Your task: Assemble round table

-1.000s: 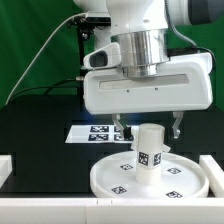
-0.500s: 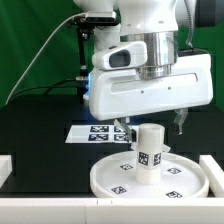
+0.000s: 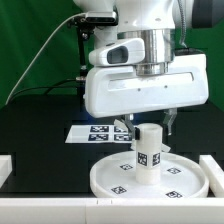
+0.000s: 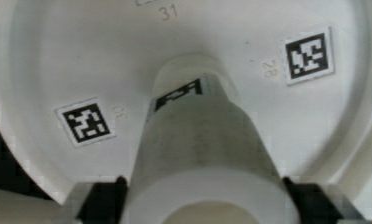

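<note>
Surroundings: matte black table top (image 3: 40, 125), green cloth backdrop (image 3: 30, 40) behind. Thin flat white marker board (image 3: 88, 132) flat on the table beyond the disc, its right end hidden behind the post and the gripper. Low white rails at the exterior view's left (image 3: 5, 165) and the exterior view's right (image 3: 215, 165) edges, the left one well apart from the disc, the right one close beside it.

Large white plastic rimmed round disc (image 3: 100, 180) lying flat near the front of the table, smooth and slightly glossy, raised lip all round, several black-and-white square tags (image 4: 87, 122) across its face (image 4: 76, 50).

Short white plastic cylindrical post (image 3: 150, 150) upright at the disc's middle, base meeting the disc, two square tags (image 3: 152, 158) on its side. Seen end-on in the wrist view (image 4: 201, 150), plain rounded wall, another tag (image 4: 178, 95) low on it.

Two-finger gripper (image 3: 149, 128) directly above the post, fingers closed on it, one dark fingertip (image 3: 128, 126) on each side at the level of the post's top. In the wrist view, black pads (image 4: 108, 195) flanking the post closely. Nothing between fingers and post.
</note>
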Tool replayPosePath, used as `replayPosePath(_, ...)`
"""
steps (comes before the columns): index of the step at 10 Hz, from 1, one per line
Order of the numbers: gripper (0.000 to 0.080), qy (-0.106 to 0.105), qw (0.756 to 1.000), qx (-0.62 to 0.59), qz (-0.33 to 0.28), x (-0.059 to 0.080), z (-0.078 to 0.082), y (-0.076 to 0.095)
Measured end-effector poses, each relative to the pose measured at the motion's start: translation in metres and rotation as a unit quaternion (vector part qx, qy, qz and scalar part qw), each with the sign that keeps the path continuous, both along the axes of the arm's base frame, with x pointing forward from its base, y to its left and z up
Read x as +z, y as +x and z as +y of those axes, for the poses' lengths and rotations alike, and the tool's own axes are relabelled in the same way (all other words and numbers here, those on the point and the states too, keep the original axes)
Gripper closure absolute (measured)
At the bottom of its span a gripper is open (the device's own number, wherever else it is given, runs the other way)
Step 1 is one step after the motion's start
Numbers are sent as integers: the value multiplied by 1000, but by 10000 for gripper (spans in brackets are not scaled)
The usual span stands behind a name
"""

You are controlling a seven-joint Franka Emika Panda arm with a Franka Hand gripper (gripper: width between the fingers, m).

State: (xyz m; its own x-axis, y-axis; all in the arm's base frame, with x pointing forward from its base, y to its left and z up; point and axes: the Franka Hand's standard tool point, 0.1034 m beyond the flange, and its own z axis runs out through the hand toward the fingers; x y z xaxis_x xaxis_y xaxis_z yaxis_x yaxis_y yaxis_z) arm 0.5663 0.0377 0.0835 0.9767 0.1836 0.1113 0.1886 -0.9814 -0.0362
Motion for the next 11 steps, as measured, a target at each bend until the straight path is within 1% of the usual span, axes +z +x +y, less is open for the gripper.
replayPosePath(2, 396, 7, 997, -77, 4, 0, 0, 0)
replayPosePath(3, 396, 11, 989, -147, 2, 0, -1, 2)
replayPosePath(4, 396, 17, 974, -226, 4, -1, -2, 2)
replayPosePath(6, 395, 30, 934, -357, 11, -1, -5, 2)
replayPosePath(7, 395, 37, 909, -416, 16, -1, -6, 1)
replayPosePath(8, 393, 44, 867, -495, 22, -1, -7, 0)
replayPosePath(9, 393, 50, 832, -552, 30, -2, -8, -1)
replayPosePath(10, 393, 53, 804, -591, 35, -2, -8, -1)
replayPosePath(11, 393, 61, 754, -653, 45, -2, -7, -2)
